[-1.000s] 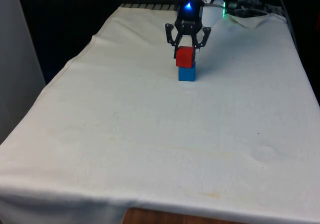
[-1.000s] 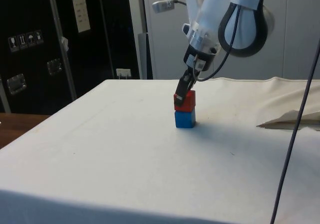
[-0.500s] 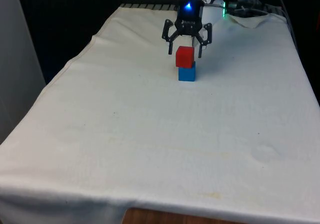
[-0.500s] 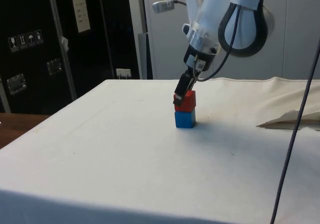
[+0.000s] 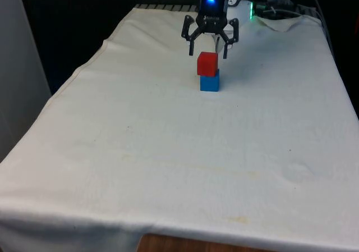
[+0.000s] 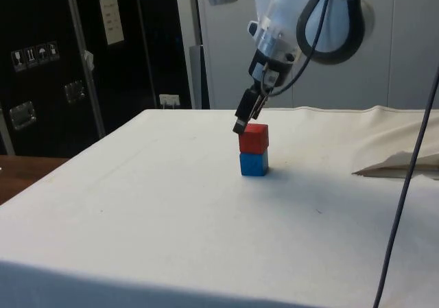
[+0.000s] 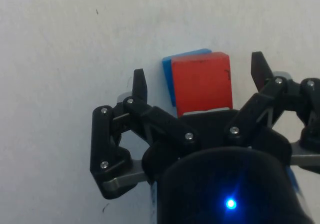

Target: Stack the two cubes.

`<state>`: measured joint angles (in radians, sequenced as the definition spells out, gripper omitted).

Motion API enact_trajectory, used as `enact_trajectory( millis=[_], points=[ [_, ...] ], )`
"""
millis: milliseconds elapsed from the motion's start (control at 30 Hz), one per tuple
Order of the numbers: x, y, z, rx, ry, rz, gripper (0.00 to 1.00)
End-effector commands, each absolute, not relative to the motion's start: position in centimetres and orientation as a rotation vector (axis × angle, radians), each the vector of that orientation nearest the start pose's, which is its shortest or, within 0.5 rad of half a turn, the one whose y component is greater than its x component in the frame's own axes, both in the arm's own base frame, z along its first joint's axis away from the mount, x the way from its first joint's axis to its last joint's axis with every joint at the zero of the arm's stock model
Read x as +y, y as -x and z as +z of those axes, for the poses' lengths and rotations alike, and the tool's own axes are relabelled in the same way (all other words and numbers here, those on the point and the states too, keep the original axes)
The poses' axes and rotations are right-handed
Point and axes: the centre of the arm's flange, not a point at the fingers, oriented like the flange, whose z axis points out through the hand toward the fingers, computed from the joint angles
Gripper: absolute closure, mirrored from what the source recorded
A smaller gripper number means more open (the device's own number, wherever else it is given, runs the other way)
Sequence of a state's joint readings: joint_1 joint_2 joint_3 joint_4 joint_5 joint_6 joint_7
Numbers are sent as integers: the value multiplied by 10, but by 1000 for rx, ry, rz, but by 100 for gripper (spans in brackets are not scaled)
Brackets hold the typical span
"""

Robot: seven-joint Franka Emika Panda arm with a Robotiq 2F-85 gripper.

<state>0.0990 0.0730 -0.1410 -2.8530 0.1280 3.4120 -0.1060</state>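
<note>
Hovering just above the red cube (image 5: 207, 64), my gripper (image 5: 210, 52) is spread wide and holds nothing. That red cube sits on top of the blue cube (image 5: 210, 83), which rests on the desk (image 5: 168, 151).

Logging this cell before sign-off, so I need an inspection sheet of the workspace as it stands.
Surface: white cloth covers the table; wrinkled, with faint marks.
Job's things: red cube sits on the blue cube, slightly offset in the wrist view.
Clutter: folded cloth at the table's edge in the side view.
Grippers: hand open, above the red cube, not touching it.
Cables: black cable hangs in the side view's foreground; more lie at the far end.
Surroundings: dark cabinets, black curtains.
</note>
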Motion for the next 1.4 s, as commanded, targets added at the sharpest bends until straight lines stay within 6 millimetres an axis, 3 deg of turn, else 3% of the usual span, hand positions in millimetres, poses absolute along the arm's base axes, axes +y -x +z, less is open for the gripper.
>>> enact_trajectory(
  millis=[0,700,1367],
  points=[
    [-34,-394,235,108,3096,-750,0],
    [-32,-413,267,104,3076,-623,0],
    [-34,-439,280,94,3086,-408,0]
  ],
)
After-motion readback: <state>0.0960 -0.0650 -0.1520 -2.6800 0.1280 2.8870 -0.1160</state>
